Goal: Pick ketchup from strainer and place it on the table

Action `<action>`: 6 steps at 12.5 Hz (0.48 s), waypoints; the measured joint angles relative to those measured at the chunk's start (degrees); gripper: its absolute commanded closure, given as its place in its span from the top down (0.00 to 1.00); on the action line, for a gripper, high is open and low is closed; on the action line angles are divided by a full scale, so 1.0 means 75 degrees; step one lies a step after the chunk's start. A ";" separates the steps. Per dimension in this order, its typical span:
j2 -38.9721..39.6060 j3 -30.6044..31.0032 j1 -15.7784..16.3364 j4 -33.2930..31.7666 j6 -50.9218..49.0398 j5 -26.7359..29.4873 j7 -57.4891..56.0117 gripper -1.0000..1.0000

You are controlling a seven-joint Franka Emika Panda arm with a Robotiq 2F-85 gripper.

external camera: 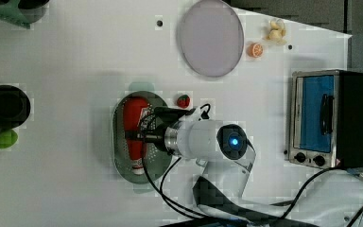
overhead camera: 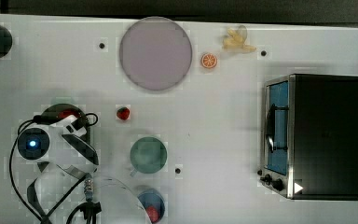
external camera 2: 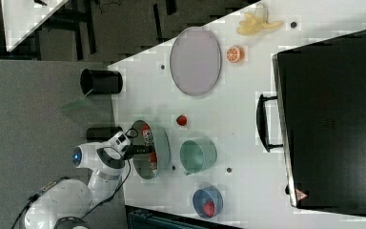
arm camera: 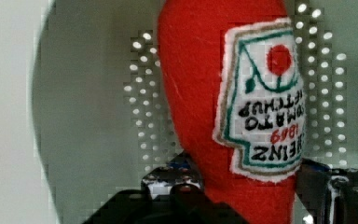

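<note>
The ketchup (external camera: pixel 133 124), a slim red bottle with a white label, lies lengthwise in the pale green oval strainer (external camera: pixel 118 146) on the white table (external camera: pixel 71 179). My gripper (external camera: pixel 138 137) reaches down into the strainer across the bottle's middle. In the wrist view the ketchup (arm camera: pixel 193 93) runs between my two fingers, which press against its sides just above the perforated strainer floor (arm camera: pixel 144 112); the gripper (arm camera: pixel 249 184) is shut on it. In the right view the ketchup (external camera 2: pixel 146 135) lies in the strainer (external camera 2: pixel 165 148) near the table's edge. The arm covers most of the strainer in the top view.
A small strawberry (external camera: pixel 184 100) lies just beside the strainer. A round green cup (overhead camera: pixel 148 155), a blue bowl (overhead camera: pixel 151 203) and a grey-lilac plate (overhead camera: pixel 155 52) stand nearby. A toaster oven (overhead camera: pixel 314 135) fills the top view's right. White tabletop lies bare at the left view's left of the strainer.
</note>
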 measured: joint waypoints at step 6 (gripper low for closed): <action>-0.1168 0.0183 0.0019 -0.0239 -0.1298 0.0944 0.0011 0.58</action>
